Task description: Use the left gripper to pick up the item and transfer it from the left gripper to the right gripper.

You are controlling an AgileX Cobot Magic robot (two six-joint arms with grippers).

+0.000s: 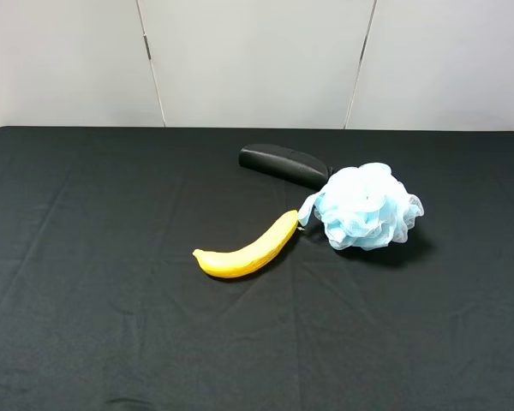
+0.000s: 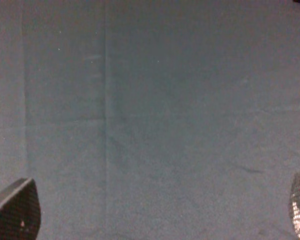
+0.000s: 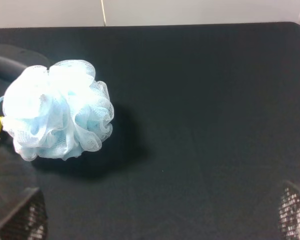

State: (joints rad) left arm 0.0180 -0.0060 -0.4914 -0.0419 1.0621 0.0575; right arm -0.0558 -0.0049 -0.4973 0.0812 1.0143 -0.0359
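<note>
Bath pouf (image 1: 365, 206) | right of worktop centre, nearer right end effector (image 3: 160, 220) | left end effector (image 2: 155, 215) far | both released, empty

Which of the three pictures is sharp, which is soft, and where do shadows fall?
Exterior high view: sharp, evenly lit; the bath pouf casts a shadow on the cloth on the right of the view. Left wrist view: dim, grainy, bluish, cloth creases only faint. Right wrist view: the pouf's brightest part is overexposed, and the pincer fingertips are blurred.

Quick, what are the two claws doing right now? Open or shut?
Left claw: open, holding nothing, only the black cloth under it.
Right claw: open, empty, near the blue pouf.
</note>
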